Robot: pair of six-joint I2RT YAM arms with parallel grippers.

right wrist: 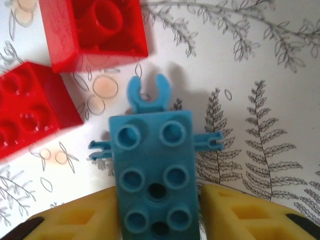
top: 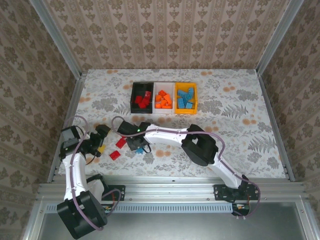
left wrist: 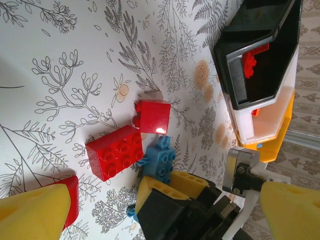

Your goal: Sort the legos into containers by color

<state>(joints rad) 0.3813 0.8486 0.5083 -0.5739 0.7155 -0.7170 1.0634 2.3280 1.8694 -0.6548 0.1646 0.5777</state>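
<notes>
At the far side of the table (top: 240, 115) the three bins stand in a touching row. The black bin (top: 133, 98) on the left holds red bricks (top: 143, 99). The white bin (top: 163, 109) in the middle holds orange bricks (top: 163, 99). The orange bin (top: 195, 98) on the right holds blue bricks (top: 186, 98). Every colour sits alone in its bin, no mixing.

Down near the arms, the right gripper (top: 138, 145) is low over the table, well short of the bins. Its yellow fingers (right wrist: 240, 215) press on both long sides of a blue brick (right wrist: 152, 165), which lies studs up on the cloth. That is a grip, with the brick on the table. Loose red bricks (left wrist: 115, 151) lie just beside it, one on its side.

The left gripper (top: 102, 140) hangs nearby to the left, its fingers spread wide and holding nothing.
</notes>
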